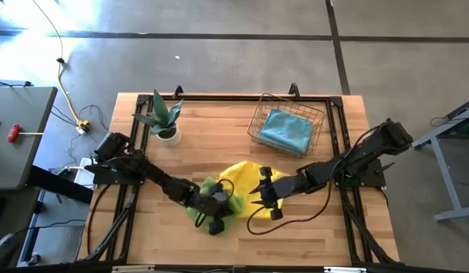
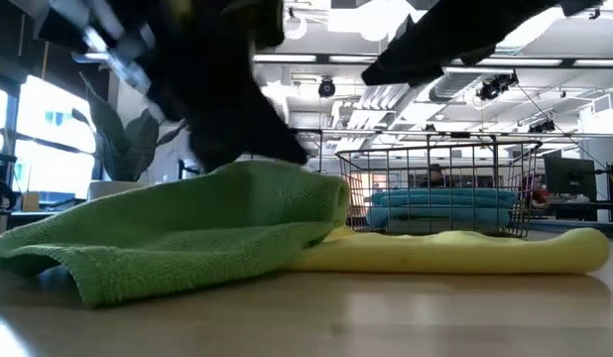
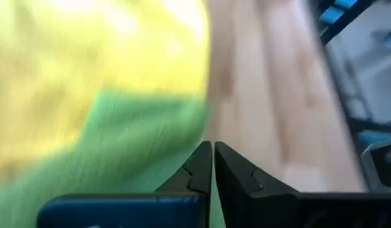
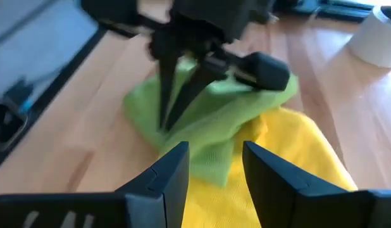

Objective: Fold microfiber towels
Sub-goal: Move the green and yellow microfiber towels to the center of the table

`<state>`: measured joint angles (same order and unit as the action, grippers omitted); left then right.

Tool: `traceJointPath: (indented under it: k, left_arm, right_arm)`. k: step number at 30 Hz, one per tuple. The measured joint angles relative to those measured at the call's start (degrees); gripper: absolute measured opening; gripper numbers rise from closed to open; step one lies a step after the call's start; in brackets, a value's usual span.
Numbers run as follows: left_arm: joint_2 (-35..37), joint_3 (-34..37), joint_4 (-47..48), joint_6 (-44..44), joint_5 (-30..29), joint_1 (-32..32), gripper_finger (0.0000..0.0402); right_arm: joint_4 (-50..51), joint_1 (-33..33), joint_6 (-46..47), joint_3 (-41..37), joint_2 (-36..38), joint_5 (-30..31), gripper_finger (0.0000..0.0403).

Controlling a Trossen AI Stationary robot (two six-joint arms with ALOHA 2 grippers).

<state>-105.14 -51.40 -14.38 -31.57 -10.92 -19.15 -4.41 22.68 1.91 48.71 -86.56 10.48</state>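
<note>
Left gripper: the left gripper (image 1: 213,206) sits over the green towel (image 1: 212,189) near the front edge of the worktop, left of middle; in its wrist view the fingers (image 3: 202,168) are pressed together with green cloth right at their tips, but whether any fold is caught between them I cannot tell
Right gripper: the right gripper (image 4: 214,166) has its fingers spread with nothing between them; it hovers well above the yellow towel (image 1: 246,182), pointing toward the left gripper (image 4: 173,111) across the green cloth
Key relation: the green towel (image 4: 208,114) lies straight ahead of the right gripper, between the two grippers, its crumpled edge overlapping the yellow towel (image 4: 297,158); the left gripper is touching it and is the nearer one, so I judge the green cloth is the piece in hand and the next move depends on the left arm drawing it clear
Long axis: the heap runs left to right along the front edge; green to the left, yellow to the right
Materials: both cloths are soft, nubby microfiber, rumpled and unfolded; the green towel (image 2: 178,233) humps up while the yellow towel (image 2: 465,253) lies flatter
Farther out: a folded teal towel (image 1: 286,130) rests in the wire basket (image 1: 259,120) toward the back right corner; a potted plant (image 1: 165,120) stands at the back left; the worktop (image 1: 318,235) is pale wooden planking
</note>
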Motion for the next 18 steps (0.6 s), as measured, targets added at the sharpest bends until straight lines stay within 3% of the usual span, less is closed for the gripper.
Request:
traceJointPath:
  k: [3,8,14,18]
  left_arm:
    - [0.8,-1.6,-2.3,3.3,0.4,0.0,0.001]
    - [4.8,-4.8,2.3,6.3,2.8,-0.5,0.001]
    - [7.2,-5.8,10.2,5.7,4.5,-3.7,0.001]
    - [5.9,-5.7,17.3,4.8,-0.3,-5.8,0.001]
  right_arm:
    - [-8.5,0.0,2.8,-3.7,0.0,1.5,0.014]
    - [-19.4,0.2,10.0,-9.2,-0.8,1.6,0.014]
    - [-18.3,2.6,18.2,-10.5,-5.2,5.2,0.014]
    - [-18.3,3.6,18.7,-10.2,-9.4,7.5,0.014]
